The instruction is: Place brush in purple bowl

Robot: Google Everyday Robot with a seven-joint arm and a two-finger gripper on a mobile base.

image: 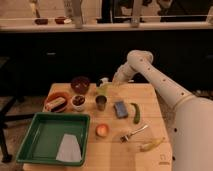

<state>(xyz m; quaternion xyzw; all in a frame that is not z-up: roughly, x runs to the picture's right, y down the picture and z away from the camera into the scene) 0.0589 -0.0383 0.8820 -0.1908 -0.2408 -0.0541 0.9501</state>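
The purple bowl stands near the table's far edge, left of centre. My gripper hangs well above the far edge, just right of the bowl, with the white arm reaching in from the right. A small whitish thing shows at the gripper's tip; it may be the brush, but I cannot tell. No other brush shows on the table. A yellow-green object lies right under the gripper.
An orange bowl, a small white bowl with dark contents and a metal cup stand in front of the purple bowl. A blue sponge, green vegetable, fork, banana and green tray lie nearer.
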